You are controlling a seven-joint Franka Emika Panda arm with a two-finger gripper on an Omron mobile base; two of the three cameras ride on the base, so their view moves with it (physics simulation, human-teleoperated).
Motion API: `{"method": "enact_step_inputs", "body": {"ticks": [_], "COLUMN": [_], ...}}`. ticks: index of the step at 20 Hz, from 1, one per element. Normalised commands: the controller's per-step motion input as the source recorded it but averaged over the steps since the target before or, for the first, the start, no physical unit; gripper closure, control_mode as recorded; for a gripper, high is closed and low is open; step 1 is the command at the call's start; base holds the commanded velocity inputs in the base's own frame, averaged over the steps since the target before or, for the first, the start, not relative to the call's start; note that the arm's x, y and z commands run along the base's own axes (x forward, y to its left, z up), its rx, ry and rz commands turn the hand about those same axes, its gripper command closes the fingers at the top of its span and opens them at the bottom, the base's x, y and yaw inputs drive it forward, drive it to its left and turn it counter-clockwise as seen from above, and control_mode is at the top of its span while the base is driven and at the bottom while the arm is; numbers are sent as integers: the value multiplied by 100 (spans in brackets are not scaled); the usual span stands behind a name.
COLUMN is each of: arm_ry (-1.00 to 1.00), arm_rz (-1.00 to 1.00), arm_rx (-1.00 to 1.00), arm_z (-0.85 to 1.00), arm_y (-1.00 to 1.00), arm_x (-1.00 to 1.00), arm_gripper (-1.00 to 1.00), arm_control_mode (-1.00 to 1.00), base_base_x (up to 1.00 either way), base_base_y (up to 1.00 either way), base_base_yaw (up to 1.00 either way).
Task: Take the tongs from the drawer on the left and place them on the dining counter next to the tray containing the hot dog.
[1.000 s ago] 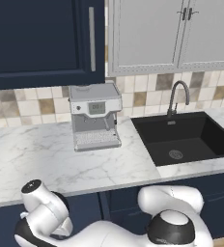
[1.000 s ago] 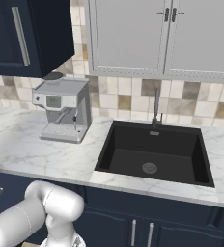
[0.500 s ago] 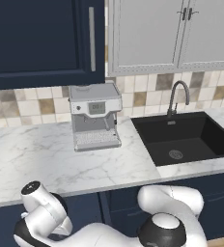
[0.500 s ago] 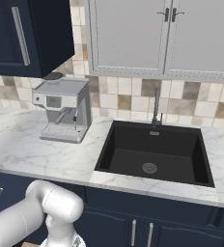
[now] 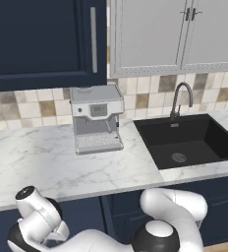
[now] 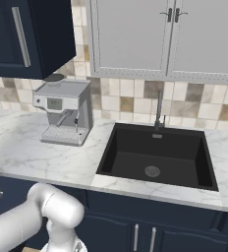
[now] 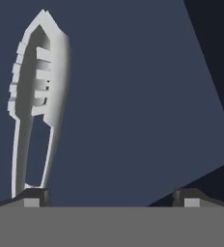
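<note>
In the hand view the tongs (image 7: 34, 96) lie on the navy floor of the drawer (image 7: 133, 96). They look pale grey, with a slotted head pointing to the top of the view and slim arms running down toward my left fingertip (image 7: 33, 195). My gripper (image 7: 111, 198) is open, its jaws wide apart, and nothing is between them. The tongs sit at the left side of the gap, close to the left fingertip. The dining counter, the tray and the hot dog are out of view.
A marble counter (image 5: 32, 162) carries a silver coffee machine (image 5: 97, 118) and a black sink (image 5: 187, 140) with a faucet (image 5: 177, 101). Navy and grey wall cabinets hang above. My arm (image 5: 37, 216) bends low at the left, in front of the navy base cabinets.
The arm's lower joints have shifted slightly in the left base view. The counter scene is unchanged.
</note>
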Motion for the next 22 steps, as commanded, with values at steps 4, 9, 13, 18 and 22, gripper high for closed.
{"method": "enact_step_inputs", "body": {"ticks": [4, 9, 13, 18, 22], "arm_ry": [5, 0, 0, 0, 0], "arm_rz": [0, 0, -1, 0, 0], "arm_rx": [-1, -1, -1, 0, 0], "arm_z": [-9, -23, -23, -16, -10], "arm_y": [12, 13, 13, 10, 9], "arm_x": [11, 13, 5, 8, 14], "arm_gripper": [-100, -100, -100, -100, -100], "arm_control_mode": [-100, -100, -100, -100, -100], "base_base_x": [0, 0, 0, 0, 0], "base_base_y": [0, 0, 0, 0, 0], "base_base_yaw": [0, 0, 0, 0, 0]}}
